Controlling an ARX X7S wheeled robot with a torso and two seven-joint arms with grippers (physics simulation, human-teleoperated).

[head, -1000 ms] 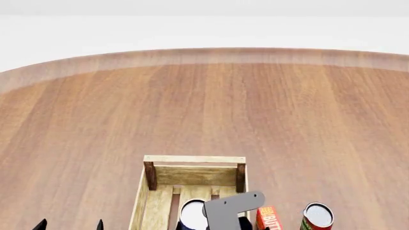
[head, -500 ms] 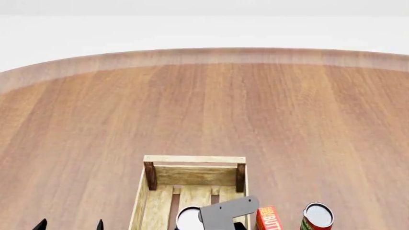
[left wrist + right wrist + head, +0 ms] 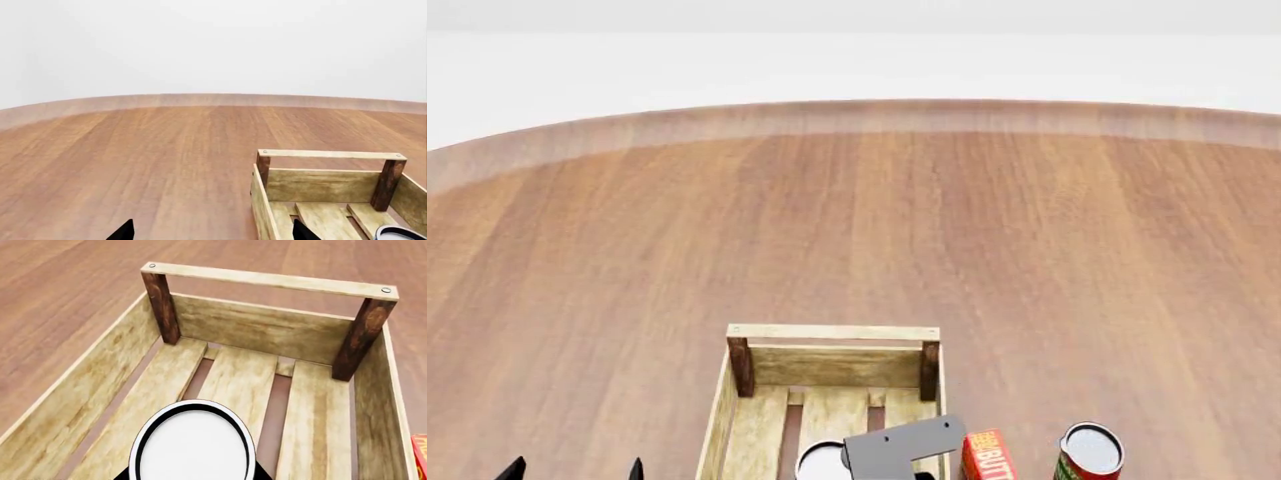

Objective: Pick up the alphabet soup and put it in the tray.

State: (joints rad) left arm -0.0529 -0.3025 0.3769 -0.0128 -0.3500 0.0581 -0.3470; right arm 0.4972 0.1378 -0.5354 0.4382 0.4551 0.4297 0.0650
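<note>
**Soup can over tray, release pending**

Alphabet soup [image 3: 193, 445] sits low inside the tray [image 3: 267, 325], above the slats; whether it rests on them can't be told. Right tool [image 3: 888, 470]: grip state hidden, can't tell. Left tool [image 3: 207, 231] spread, idle. Left: let go, retreat. Tray: pale slats, dark posts. Can top: flat, white, dark-rimmed. Table [image 3: 854, 230]: smooth woodgrain.

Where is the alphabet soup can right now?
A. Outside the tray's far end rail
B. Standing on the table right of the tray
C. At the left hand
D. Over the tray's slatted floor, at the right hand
D: the right wrist view shows the alphabet soup can over the slats inside the tray, at the right hand.
</note>
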